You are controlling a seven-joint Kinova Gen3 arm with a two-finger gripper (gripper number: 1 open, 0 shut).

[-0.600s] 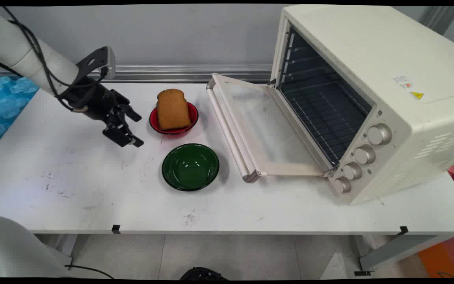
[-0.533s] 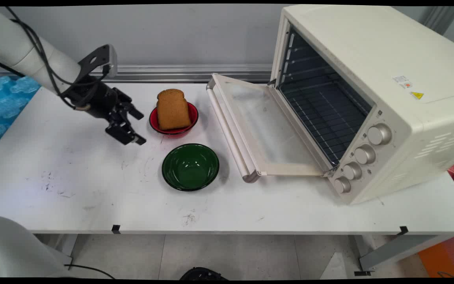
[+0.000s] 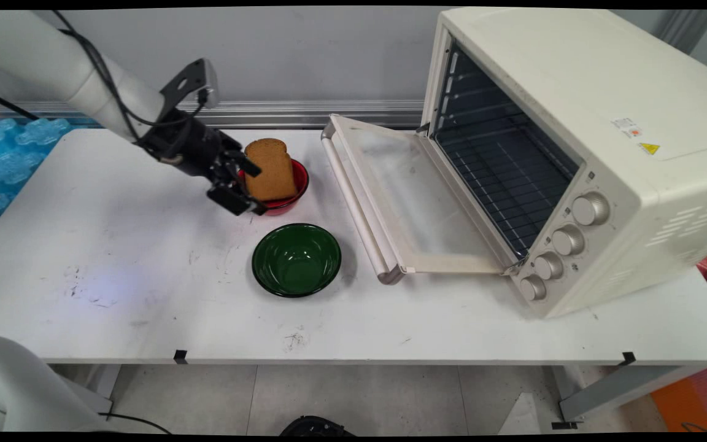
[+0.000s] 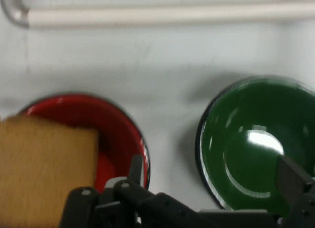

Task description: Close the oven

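Beside the hand (image 3: 250,187), bread (image 3: 269,170) fills a red bowl (image 3: 297,187).

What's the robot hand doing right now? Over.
Gripper open, at the red bowl's left rim. Bread slice leaning in that bowl, not gripped. Green bowl empty beside it. Oven door down.

The hand (image 3: 248,189) sits spread at the left rim of the red bowl (image 3: 297,184), whose leaning bread slice (image 3: 269,169) blocks the way right; the green bowl (image 3: 296,259) lies just in front; the oven's lowered door (image 3: 390,196) bars the right; the counter (image 3: 114,258) lies open leftward.
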